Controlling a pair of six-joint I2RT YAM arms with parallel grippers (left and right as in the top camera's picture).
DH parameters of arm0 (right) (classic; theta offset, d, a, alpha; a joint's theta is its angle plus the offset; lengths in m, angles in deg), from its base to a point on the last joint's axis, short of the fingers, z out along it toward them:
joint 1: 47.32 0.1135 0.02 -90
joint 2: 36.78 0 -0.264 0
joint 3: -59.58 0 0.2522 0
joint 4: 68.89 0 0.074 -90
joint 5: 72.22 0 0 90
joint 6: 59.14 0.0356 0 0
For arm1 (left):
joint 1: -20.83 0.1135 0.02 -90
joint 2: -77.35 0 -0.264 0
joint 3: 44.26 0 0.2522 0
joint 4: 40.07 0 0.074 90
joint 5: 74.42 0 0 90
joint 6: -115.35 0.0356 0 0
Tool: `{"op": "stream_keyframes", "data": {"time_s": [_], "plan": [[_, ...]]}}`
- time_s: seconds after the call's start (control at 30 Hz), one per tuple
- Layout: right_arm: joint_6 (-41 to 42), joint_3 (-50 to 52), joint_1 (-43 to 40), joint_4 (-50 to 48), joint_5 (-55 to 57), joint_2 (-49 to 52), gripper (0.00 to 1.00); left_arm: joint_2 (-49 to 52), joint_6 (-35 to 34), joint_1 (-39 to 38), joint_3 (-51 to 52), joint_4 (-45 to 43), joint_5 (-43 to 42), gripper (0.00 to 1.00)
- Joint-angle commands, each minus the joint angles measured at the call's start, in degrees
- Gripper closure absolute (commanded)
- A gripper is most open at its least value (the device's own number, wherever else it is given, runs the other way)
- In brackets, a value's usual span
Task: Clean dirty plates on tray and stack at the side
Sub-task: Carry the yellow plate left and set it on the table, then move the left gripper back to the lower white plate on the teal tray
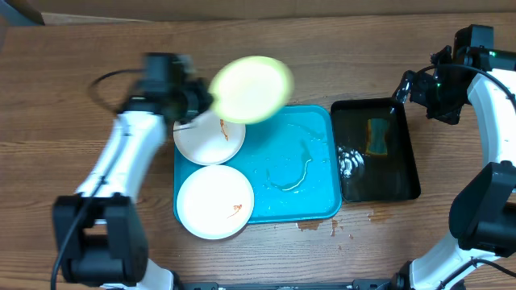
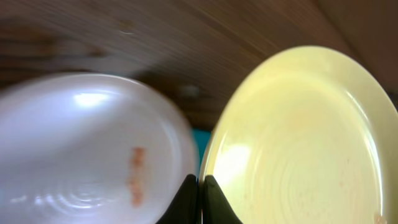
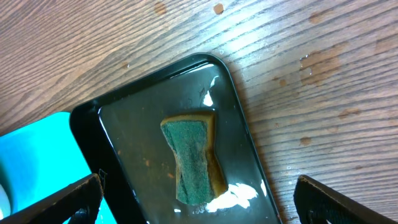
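From overhead we see the left gripper (image 1: 201, 101) clamped on the edge of the yellow-green plate (image 1: 251, 89). The plate is lifted and blurred above the far left corner of the turquoise tray (image 1: 302, 133). Two more plates lie on the left part of that tray. The upper white plate (image 1: 210, 138) partly overhangs the tray's left rim, and the lower white plate (image 1: 215, 201) sits just beside it at the near left corner. Each shows a small brown-orange smear. Just right of the tray a black tray (image 1: 407, 161) holds water and a sponge (image 1: 377, 137). The right gripper (image 1: 405, 87) hangs over the black tray's far right corner. A few wet spots mark the bench (image 1: 81, 64) near the turquoise tray's front edge.

In the left wrist view the gripper (image 2: 200, 185) has its fingers pressed together on the rim of the yellow-green plate (image 2: 298, 143), which fills the right side. Below and to the left lies a white plate (image 2: 81, 143) with an orange-brown smear (image 2: 135, 177).

In the right wrist view the gripper (image 3: 199, 182) has its fingers spread wide apart and holds nothing. Beneath it the sponge (image 3: 193, 162) lies green side up in the water of the black tray (image 3: 93, 124). A corner of the turquoise tray (image 3: 37, 149) shows at the left.
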Motion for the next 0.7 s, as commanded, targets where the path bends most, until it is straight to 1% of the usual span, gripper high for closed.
{"op": "stream_keyframes", "data": {"time_s": [0.0,0.1,0.17,0.27,0.3,0.37,0.43,0.53,0.67], "plan": [[0.02,-0.68,0.00,-0.20,-0.24,-1.81,0.00,-2.23,-0.90,11.85,-0.79,4.33,-6.95,0.96],[0.02,-0.68,0.00,-0.20,-0.24,-1.81,0.00,-2.23,-0.09,21.14,-0.76,8.02,-6.67,0.96],[0.02,-0.68,0.00,-0.20,-0.24,-1.81,0.00,-2.23,1.70,27.26,-0.74,10.45,-5.07,0.96],[0.02,-0.68,0.00,-0.20,-0.24,-1.81,0.00,-2.23,3.30,32.81,-0.66,13.22,0.52,0.96],[0.02,-0.68,0.00,-0.20,-0.24,-1.81,0.00,-2.23,3.28,34.58,-0.52,14.27,3.96,0.96],[0.02,-0.68,0.00,-0.20,-0.24,-1.81,0.00,-2.21,3.28,37.00,0.20,15.37,10.03,0.96],[0.02,-0.68,0.00,-0.20,-0.24,-1.81,0.00,-2.16,3.26,38.29,2.01,14.21,14.62,0.96],[0.02,-0.68,0.00,-0.20,-0.24,-1.81,0.00,-2.08,3.19,38.34,4.81,10.58,15.21,0.96],[0.02,-0.68,0.00,-0.20,-0.24,-1.81,0.00,-2.03,0.76,38.18,8.74,4.81,15.21,0.96]]}}
